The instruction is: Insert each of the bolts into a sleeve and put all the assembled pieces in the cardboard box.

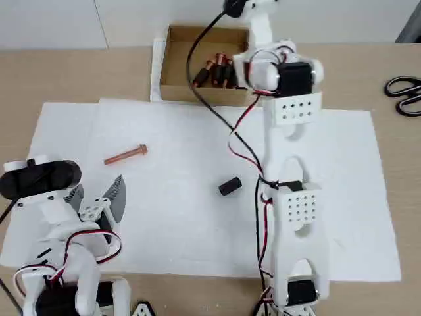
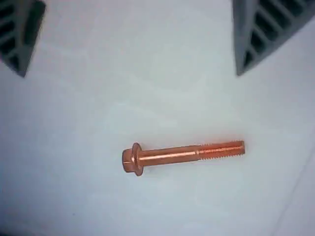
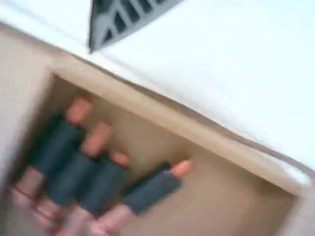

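A copper bolt (image 1: 126,155) lies loose on the white foam sheet (image 1: 184,230), left of centre. My left gripper (image 1: 97,192) hovers just on the near side of it, open; in the left wrist view the bolt (image 2: 182,155) lies flat below the open gripper (image 2: 142,39) and touches neither finger. A black sleeve (image 1: 230,186) lies alone mid-sheet. The cardboard box (image 1: 172,62) stands at the back and holds several assembled pieces (image 1: 217,72); the pieces (image 3: 98,172) lie side by side. My right gripper (image 1: 247,69) is over the box's right part, with nothing seen in it.
The right arm (image 1: 296,204) stretches from the front edge across the sheet to the box, with its cable (image 1: 247,151) looping over the foam. Scissors (image 1: 404,92) lie on the bare table at the far right.
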You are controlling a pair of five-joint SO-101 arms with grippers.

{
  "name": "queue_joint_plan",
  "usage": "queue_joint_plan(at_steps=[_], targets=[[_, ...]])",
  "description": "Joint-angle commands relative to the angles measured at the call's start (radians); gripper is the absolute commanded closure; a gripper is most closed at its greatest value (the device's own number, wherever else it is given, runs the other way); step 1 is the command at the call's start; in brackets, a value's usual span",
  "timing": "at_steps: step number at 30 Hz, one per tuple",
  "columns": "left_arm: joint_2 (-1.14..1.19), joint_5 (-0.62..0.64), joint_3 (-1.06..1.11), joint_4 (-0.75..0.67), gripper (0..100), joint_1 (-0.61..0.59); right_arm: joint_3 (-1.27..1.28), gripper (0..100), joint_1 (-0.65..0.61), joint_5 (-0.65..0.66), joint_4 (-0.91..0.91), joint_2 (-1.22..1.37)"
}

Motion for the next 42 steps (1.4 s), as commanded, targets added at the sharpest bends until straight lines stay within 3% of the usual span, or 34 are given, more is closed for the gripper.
queue_joint_plan(at_steps=[1, 9, 22, 31, 38, 42], targets=[[-0.005, -0.003, 0.002, -0.023, 75, -0.002, -0.037, 80.1, 0.065, -0.071, 0.019, -0.071], [-0.005, -0.003, 0.002, -0.023, 75, -0.002, 0.245, 80.1, 0.134, -0.109, 0.025, -0.117], [-0.005, -0.005, 0.002, -0.023, 75, -0.002, 1.053, 80.1, 0.128, -0.130, 0.015, -0.711], [-0.005, -0.005, 0.002, -0.023, 75, -0.002, 1.395, 80.1, 0.094, -0.508, 0.007, -0.877], [-0.005, -0.005, 0.002, -0.023, 75, -0.002, 1.542, 80.1, -0.090, -0.689, -0.008, -0.877], [-0.005, -0.005, 0.002, -0.023, 75, -0.002, 1.564, 80.1, -0.130, -0.842, -0.064, -0.872]])
